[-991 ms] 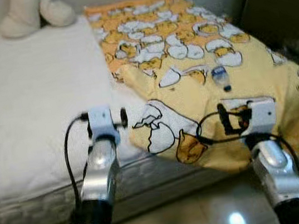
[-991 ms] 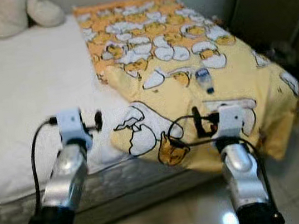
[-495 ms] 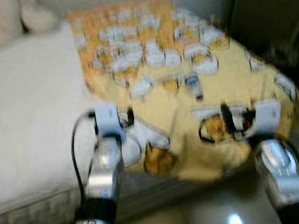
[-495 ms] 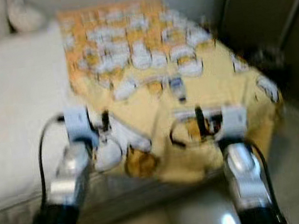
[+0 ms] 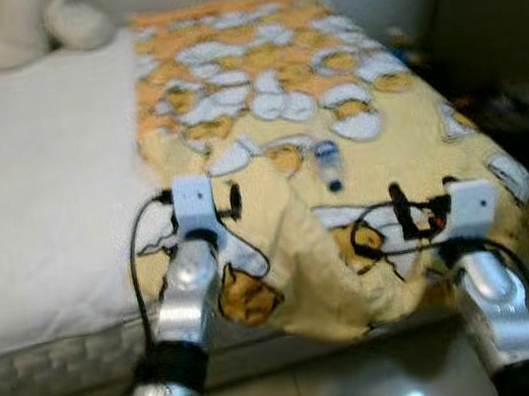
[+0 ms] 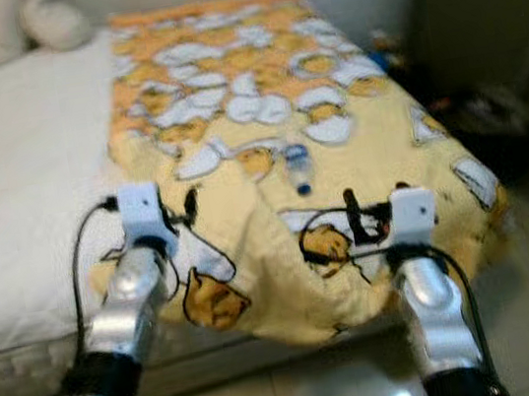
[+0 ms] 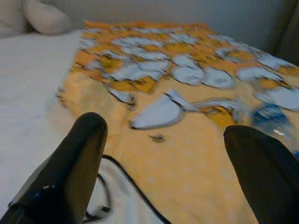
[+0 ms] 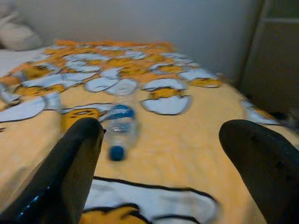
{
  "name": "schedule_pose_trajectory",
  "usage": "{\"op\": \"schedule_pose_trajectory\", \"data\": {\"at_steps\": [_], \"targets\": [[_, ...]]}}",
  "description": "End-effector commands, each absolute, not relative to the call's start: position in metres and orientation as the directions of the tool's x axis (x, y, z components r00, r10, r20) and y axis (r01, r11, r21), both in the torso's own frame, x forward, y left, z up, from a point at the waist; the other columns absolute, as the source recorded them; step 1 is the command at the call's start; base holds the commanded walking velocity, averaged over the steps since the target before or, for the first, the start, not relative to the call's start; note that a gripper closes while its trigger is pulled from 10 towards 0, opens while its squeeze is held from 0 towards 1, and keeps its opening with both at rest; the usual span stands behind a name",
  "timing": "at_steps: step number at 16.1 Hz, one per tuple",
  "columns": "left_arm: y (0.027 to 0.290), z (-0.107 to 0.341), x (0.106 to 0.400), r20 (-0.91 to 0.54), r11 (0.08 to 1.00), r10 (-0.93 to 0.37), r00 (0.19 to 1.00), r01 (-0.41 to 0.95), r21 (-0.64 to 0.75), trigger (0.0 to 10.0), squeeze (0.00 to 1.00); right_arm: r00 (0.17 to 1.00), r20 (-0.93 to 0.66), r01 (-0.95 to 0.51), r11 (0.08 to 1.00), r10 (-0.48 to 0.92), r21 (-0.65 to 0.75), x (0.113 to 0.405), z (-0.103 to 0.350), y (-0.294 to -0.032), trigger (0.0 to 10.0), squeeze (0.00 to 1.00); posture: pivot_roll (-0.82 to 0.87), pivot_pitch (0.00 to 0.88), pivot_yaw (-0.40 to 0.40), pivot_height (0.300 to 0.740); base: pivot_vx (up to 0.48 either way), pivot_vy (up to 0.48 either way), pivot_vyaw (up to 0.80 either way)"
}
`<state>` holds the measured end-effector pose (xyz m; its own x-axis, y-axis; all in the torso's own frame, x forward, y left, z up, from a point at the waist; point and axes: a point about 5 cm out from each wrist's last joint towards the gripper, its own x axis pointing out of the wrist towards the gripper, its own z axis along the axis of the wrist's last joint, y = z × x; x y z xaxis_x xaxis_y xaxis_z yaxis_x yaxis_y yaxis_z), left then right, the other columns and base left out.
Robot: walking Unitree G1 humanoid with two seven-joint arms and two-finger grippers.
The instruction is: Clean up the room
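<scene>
The right gripper [image 8: 163, 158] has its two black rounded fingers spread wide and holds nothing; it hovers low over the near end of the bed. Just ahead of it, between the fingers in the wrist view, lies a small clear plastic bottle [image 8: 119, 127] on its side, with a blue cap and a blue label whose writing is too blurred to read. The left gripper [image 7: 168, 172] is also wide open and empty, beside the right one. Under both is a soft yellow blanket [image 5: 376, 141] printed with white cracked eggs, wrinkled and hanging over the mattress edge. Further to the left the white quilted mattress [image 5: 38, 212] is bare, and a cream plush toy [image 5: 40, 27] is cut off at the far end
</scene>
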<state>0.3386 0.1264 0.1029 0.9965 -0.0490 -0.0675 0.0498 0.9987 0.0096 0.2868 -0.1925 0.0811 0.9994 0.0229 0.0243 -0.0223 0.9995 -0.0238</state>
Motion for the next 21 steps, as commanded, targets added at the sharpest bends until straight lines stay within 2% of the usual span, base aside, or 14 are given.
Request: {"op": "schedule_pose_trajectory", "data": {"at_steps": [1, 2, 3, 5, 8, 17, 21], "targets": [[0.1253, 0.1073, 0.3402, -0.042, 0.994, -0.054, 0.998, 0.057, 0.094, 10.0, 1.00, 0.999, 0.028, -0.019, 1.000, 0.020, -0.023, 0.2877, 0.0829, -0.1934, 10.0, 0.00, -0.09, 0.000, 0.014, 0.740, 0.371, -0.300, 0.00], [0.1245, 0.1081, 0.3408, -0.036, 0.994, -0.053, 0.998, 0.057, 0.093, 10.0, 0.10, 0.999, 0.025, -0.022, 0.999, 0.023, -0.026, 0.2880, 0.0828, -0.1932, 10.0, 0.00, -0.09, 0.000, 0.015, 0.740, 0.000, -0.240, 0.00], [0.1213, 0.1078, 0.3417, -0.045, 0.994, -0.068, 0.997, 0.071, 0.082, 10.0, 0.00, 0.999, 0.027, -0.027, 0.999, 0.028, -0.042, 0.2887, 0.0839, -0.1928, 10.0, 0.00, -0.09, 0.000, 0.014, 0.740, 0.000, 0.000, 0.00], [0.1164, 0.1076, 0.3411, -0.041, 0.993, -0.116, 0.992, 0.117, 0.024, 10.0, 0.00, 0.999, 0.035, -0.024, 0.998, 0.026, -0.052, 0.2893, 0.0859, -0.1938, 10.0, 0.00, -0.10, 0.000, 0.014, 0.740, 0.000, 0.000, 0.00], [0.1181, 0.1063, 0.3427, -0.045, 0.993, -0.111, 0.993, 0.110, -0.028, 10.0, 0.00, 0.999, 0.036, -0.019, 0.998, 0.021, -0.052, 0.2880, 0.0850, -0.1956, 10.0, 0.00, -0.10, 0.000, 0.011, 0.740, 0.480, 0.000, 0.00], [0.1206, 0.1105, 0.3430, -0.007, 0.993, -0.117, 0.993, 0.116, -0.025, 10.0, 0.00, 0.999, 0.033, -0.034, 0.998, 0.035, -0.044, 0.2861, 0.0833, -0.1910, 10.0, 0.00, -0.09, 0.000, 0.015, 0.740, 0.477, 0.000, 0.00], [0.1241, 0.1085, 0.3430, -0.019, 0.995, -0.099, 0.995, 0.099, 0.001, 10.0, 0.00, 0.999, 0.009, -0.043, 0.998, 0.044, -0.052, 0.2864, 0.0808, -0.1883, 10.0, 0.00, -0.09, 0.000, 0.015, 0.740, 0.081, 0.198, 0.00]]}}
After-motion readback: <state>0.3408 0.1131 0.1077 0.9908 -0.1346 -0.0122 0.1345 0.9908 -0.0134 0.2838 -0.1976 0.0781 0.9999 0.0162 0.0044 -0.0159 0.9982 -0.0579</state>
